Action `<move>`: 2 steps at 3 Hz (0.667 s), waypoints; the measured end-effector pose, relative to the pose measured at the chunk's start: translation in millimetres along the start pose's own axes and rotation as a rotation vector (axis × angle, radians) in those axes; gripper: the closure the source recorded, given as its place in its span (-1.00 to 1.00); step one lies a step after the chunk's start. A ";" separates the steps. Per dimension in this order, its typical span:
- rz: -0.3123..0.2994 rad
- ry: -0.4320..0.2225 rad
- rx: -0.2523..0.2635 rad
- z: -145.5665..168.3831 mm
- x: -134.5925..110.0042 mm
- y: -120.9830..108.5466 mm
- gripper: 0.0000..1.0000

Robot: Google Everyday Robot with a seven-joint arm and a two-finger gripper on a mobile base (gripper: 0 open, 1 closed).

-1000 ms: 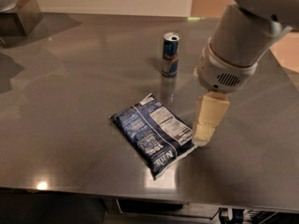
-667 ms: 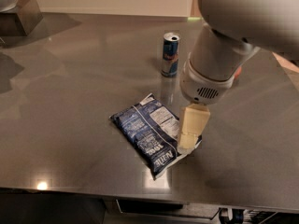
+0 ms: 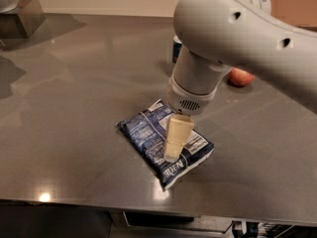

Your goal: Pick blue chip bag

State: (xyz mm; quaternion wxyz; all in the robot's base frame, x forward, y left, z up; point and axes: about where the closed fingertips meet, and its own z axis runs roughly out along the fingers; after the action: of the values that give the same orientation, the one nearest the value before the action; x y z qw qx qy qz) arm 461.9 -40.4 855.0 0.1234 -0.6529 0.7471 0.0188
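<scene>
I'm in the approach step, lining up on the blue chip bag (image 3: 143,133), which lies flat on the tabletop (image 3: 74,108). The gripper (image 3: 171,155) points down over the middle of the bag, at or just above the wrapper. It stands fully open, but I cannot tell whether it touches. Next, I judge, comes a short descent and a squeeze on the crinkly film.

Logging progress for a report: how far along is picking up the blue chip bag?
Done: the gripper is lined up over the middle of the blue chip bag. In hand: it sits low at the bag's surface, but it has no grip on the bag yet. Left: the squeeze and the lift, since the bag lies flat on the table.
</scene>
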 end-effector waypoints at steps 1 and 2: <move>0.015 -0.005 0.000 12.6 -13.3 -3.8 -1.00; 0.032 -0.005 -0.007 21.0 -19.9 -6.3 -1.00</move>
State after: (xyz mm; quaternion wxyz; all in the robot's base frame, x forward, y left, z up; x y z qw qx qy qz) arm 473.8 -18.1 839.7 0.1228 -0.6411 0.7571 0.0253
